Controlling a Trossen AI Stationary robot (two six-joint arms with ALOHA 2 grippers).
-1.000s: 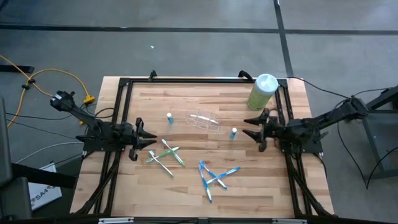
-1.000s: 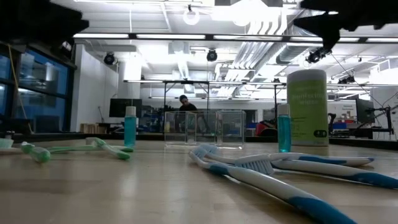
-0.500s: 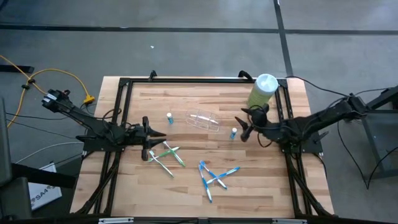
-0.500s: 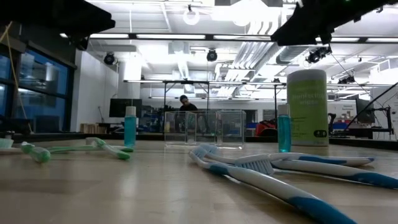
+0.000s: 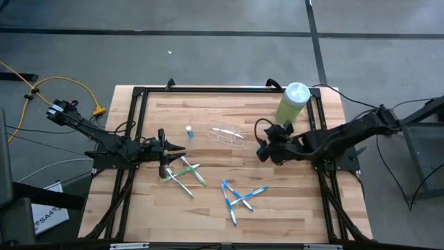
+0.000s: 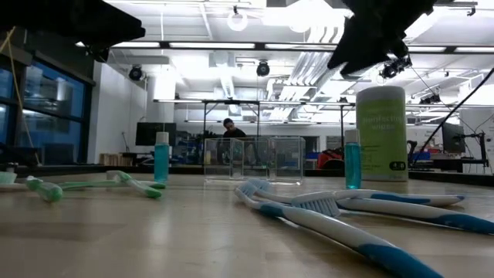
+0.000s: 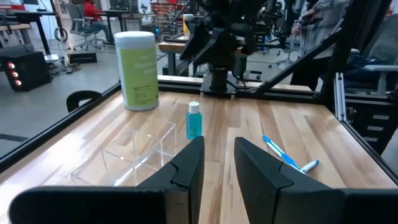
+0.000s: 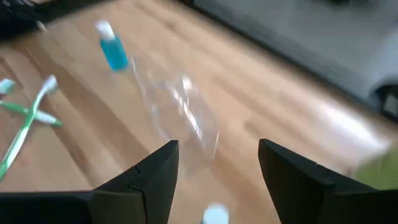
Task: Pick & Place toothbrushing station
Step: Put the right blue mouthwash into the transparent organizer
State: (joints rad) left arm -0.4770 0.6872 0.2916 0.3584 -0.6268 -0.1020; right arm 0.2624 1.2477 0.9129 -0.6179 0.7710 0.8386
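Nearest the low camera, the blue-and-white plastic toothbrushes (image 6: 340, 212) are seen lying flat and crossed on the pale wooden worktop (image 5: 208, 208), with the green-and-white plastic toothbrushes (image 5: 184, 173) scattered beside them toward the left arm; none has yet been gathered, so the station is judged to be at its very start.

Just beside the green brushes the left pincer (image 5: 166, 154) is held above the wood. Its fingers (image 7: 186, 168) are set with only a narrow gap between them and nothing is pinched; it is probably kept there in readiness for a thin brush handle.

Farther in, the long clear plastic compartment holder stands upright near the middle of the worktop, with nothing yet put into it. One tiny white-capped tube (image 5: 189, 130) stands upright a little to its left-arm side.

The right pincer (image 5: 266, 147) is held above the worktop beside the holder, about half open and empty, and is pointed toward the holder. The second small tube (image 8: 214, 215) is seen just under it in the wrist view, though blur makes contact hard to judge.

Farthest back, at the worktop's corner, the tall pale green cylindrical canister with a white top (image 5: 292, 101) is left standing, apart from the set.
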